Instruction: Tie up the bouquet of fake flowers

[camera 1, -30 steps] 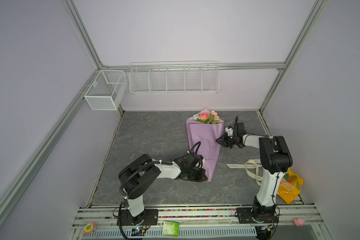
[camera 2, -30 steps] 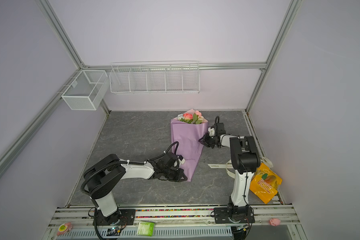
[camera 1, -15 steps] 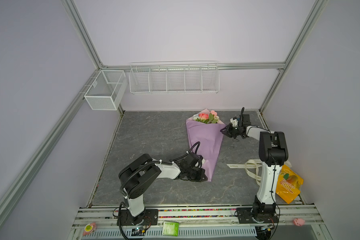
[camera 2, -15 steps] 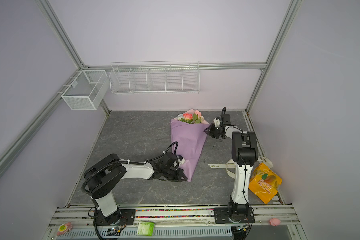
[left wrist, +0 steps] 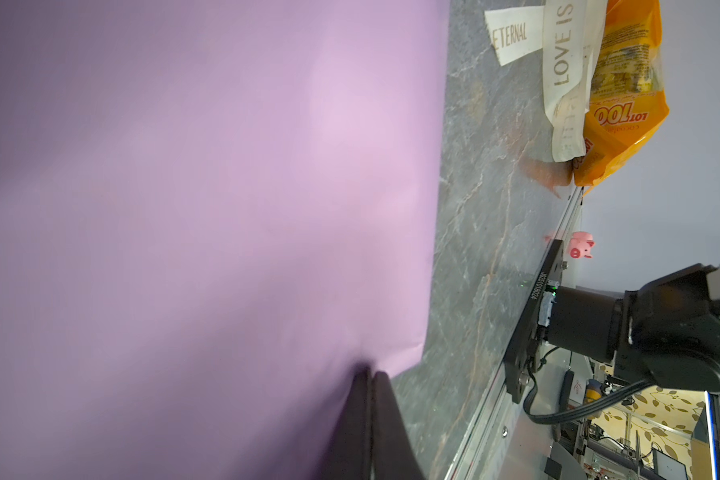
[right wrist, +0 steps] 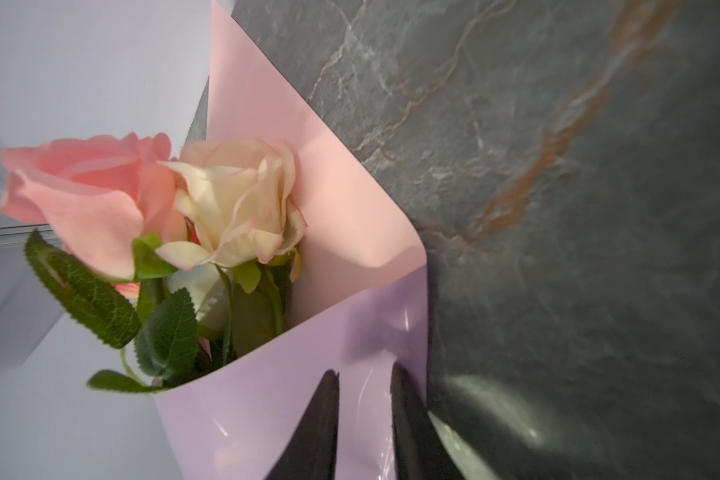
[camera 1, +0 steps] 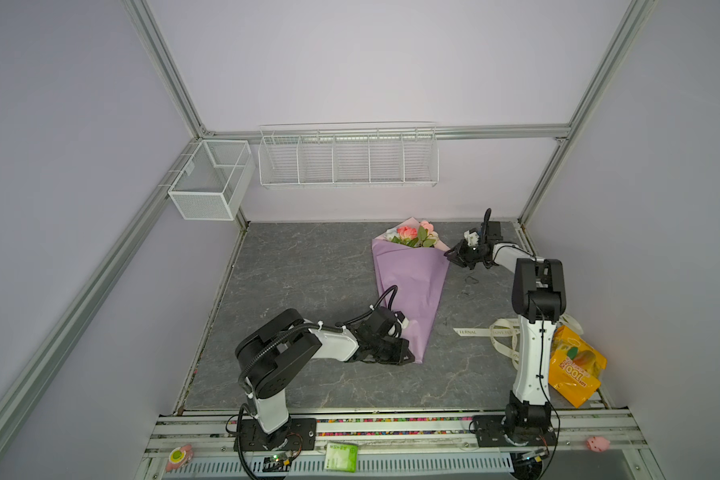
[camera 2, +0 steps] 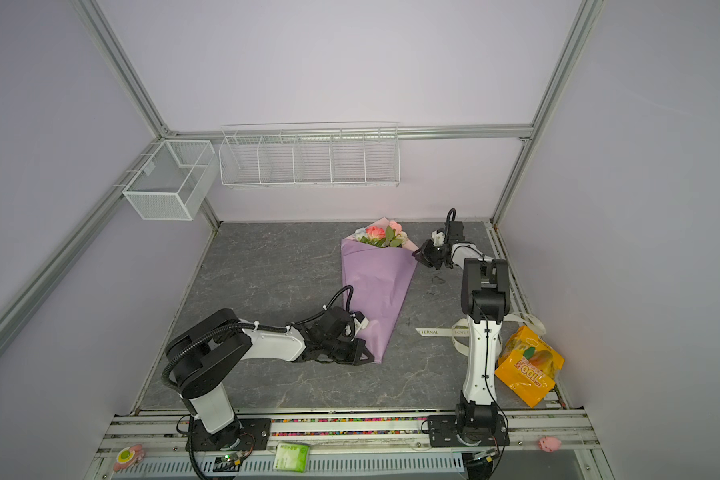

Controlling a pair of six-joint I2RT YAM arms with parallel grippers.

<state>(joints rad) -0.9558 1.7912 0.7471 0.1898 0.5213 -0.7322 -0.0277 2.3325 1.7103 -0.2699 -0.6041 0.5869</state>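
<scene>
The bouquet of fake flowers (camera 1: pixel 412 235) (camera 2: pixel 381 235) lies on the grey table, rolled in a cone of lilac paper (camera 1: pixel 410 282) with its blooms toward the back wall. A pink and a cream rose (right wrist: pixel 233 208) show close up in the right wrist view. My left gripper (camera 1: pixel 408 357) (camera 2: pixel 368 358) (left wrist: pixel 370 372) is shut on the paper at the cone's narrow near tip. At the cone's wide right corner, my right gripper (camera 1: pixel 449 254) (camera 2: pixel 417 254) (right wrist: pixel 362 374) is at the paper's edge with slightly parted fingers, not gripping it. The stems are hidden inside the wrap.
A cream lettered ribbon (camera 1: pixel 481 331) (left wrist: pixel 512 35) lies right of the cone, by the right arm's base. An orange snack bag (camera 1: pixel 574 365) sits at the right edge. A small dark loop (camera 1: pixel 470 280) lies on the table. Wire baskets (camera 1: pixel 348 158) hang on the back wall.
My right gripper has moved along the cone's right side toward the back, up to its wide corner. The left gripper and the bouquet have stayed put.
</scene>
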